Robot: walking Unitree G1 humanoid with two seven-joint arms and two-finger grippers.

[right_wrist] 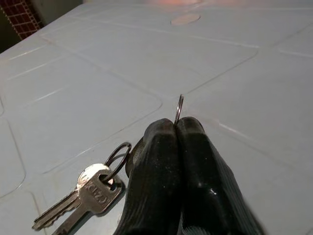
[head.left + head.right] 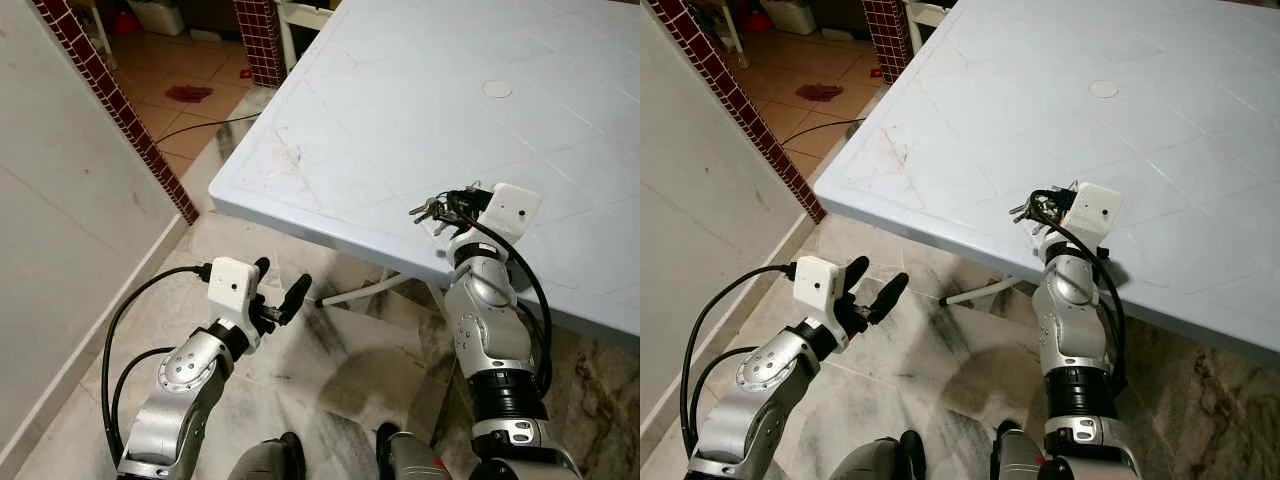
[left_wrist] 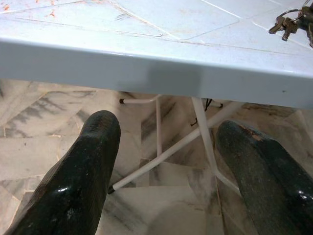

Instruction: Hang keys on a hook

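Observation:
A bunch of silver keys [image 2: 428, 209] on a ring hangs just above the white plastic table [image 2: 400, 110], near its front edge. My right gripper [image 2: 455, 208] is shut on the key ring [image 1: 179, 108], which pokes out between the pressed fingertips. The keys [image 1: 83, 198] dangle beside the fingers in the right wrist view. My left gripper [image 2: 278, 288] is open with nothing between its fingers, held below and in front of the table edge, over the floor. From the left wrist view the keys [image 3: 286, 24] appear at the top right, near the table's front edge. No hook is visible.
The table's white legs [image 3: 171, 147] cross beneath it over a marble floor [image 2: 330, 380]. A white wall [image 2: 60, 200] with a red tiled edge [image 2: 120, 110] stands at the left. A round cap [image 2: 497, 88] marks the table's middle. A black cable [image 2: 200, 125] lies on the floor beyond.

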